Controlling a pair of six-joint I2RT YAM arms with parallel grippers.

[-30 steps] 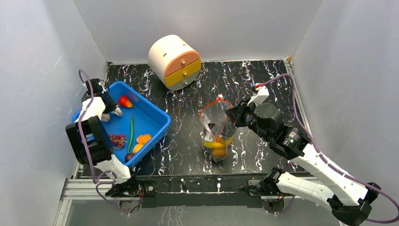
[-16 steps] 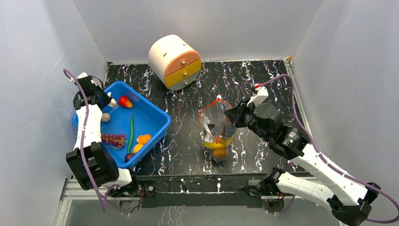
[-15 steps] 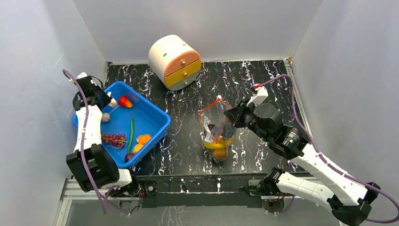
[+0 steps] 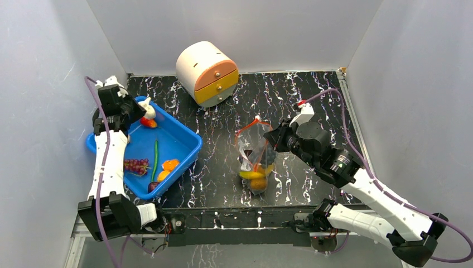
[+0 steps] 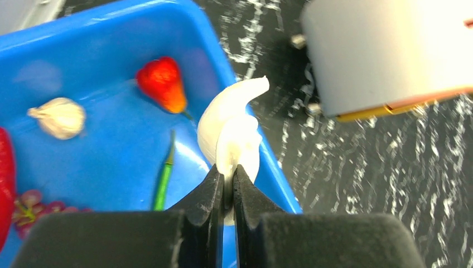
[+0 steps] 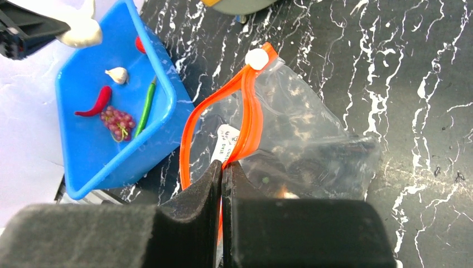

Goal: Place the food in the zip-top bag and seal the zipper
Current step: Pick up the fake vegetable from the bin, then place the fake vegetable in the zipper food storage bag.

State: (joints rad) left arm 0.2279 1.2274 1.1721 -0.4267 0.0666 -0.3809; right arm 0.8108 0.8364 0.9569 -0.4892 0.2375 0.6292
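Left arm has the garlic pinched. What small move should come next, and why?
Probably carry the garlic to the right, toward the bag. The left gripper is shut on it above the bin, so the pick looks done. The right gripper pinches the zipper strip, and the bag's mouth gapes open, ready to receive it.

At left of table (image 4: pixel 304 92): bin (image 4: pixel 179 138), with grapes (image 4: pixel 135 166) and red pepper inside. To its right, well apart, near table centre: zip-top bag (image 4: pixel 252 142), with banana (image 4: pixel 252 173) inside. Behind both, at rear: drawer unit (image 4: pixel 203 70).
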